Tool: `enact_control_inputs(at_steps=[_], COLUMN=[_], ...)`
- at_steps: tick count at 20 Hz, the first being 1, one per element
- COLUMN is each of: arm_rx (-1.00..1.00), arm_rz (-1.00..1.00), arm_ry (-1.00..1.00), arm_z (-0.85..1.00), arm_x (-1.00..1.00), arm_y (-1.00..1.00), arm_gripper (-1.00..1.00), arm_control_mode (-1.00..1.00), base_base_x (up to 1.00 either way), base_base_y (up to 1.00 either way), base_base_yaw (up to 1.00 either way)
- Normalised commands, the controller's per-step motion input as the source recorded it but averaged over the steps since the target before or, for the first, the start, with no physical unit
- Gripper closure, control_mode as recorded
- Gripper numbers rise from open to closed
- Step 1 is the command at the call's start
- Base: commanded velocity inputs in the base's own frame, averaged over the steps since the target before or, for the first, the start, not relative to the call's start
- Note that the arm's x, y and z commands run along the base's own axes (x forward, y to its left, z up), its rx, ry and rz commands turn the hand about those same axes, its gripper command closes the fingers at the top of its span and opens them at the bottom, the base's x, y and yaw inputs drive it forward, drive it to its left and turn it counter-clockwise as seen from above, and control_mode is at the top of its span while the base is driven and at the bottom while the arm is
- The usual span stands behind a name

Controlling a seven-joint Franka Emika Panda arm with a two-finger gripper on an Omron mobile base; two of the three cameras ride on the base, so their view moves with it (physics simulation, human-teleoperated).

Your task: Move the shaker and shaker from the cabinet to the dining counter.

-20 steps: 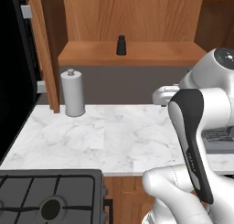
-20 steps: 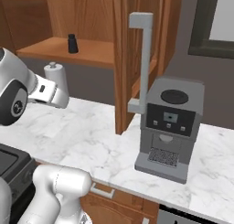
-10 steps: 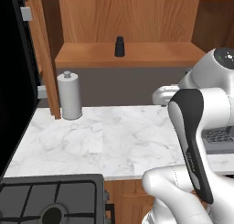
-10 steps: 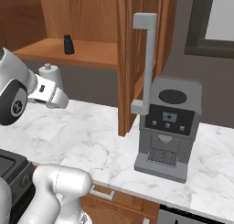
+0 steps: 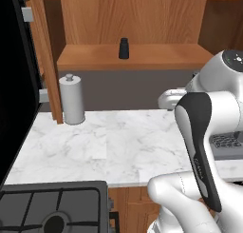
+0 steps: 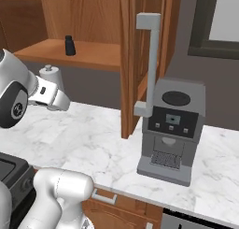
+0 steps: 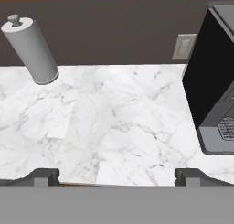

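A small black shaker [image 5: 124,48] stands upright on the wooden shelf of the open cabinet [image 5: 161,56]. From the right base view the shaker [image 6: 69,45] sits near the middle of the cabinet [image 6: 100,56] shelf. My gripper [image 7: 116,175] is open with nothing between its fingers. It hovers over the marble worktop [image 7: 114,127], well below the shelf and to the right of the shaker. The dining counter is out of view.
A tall grey cylinder with a knob [image 5: 72,100] stands at the back left of the worktop. A coffee machine [image 6: 170,130] sits to the right, beside the open cabinet door with its grey bar handle [image 6: 150,64]. A stove [image 5: 52,208] lies at the front left.
The whole picture has shifted slightly, so the base has moved a little. The arm keeps its pose and the gripper stays open.
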Motion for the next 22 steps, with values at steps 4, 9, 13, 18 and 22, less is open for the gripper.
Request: enact_control_inputs(at_steps=[4,9,13,18,22], arm_rx=[0.00,0.00,0.00,0.00,0.00], arm_rz=[0.12,0.21,0.14,0.01,0.00], arm_ry=[-0.01,-0.09,-0.11,-0.08,-0.11], arm_z=[0.00,0.20,0.36,0.32,0.31], arm_x=[0.00,0.00,0.00,0.00,0.00], arm_y=[0.05,0.04,0.01,0.18,0.27], arm_gripper=[-1.00,-1.00,-1.00,-1.00,-1.00], arm_control_mode=[-1.00,-1.00,-1.00,-1.00,-1.00], base_base_x=[0.00,0.00,0.00,0.00,0.00], base_base_y=[0.00,0.00,0.00,0.00,0.00], base_base_yaw=[0.00,0.00,0.00,0.00,0.00])
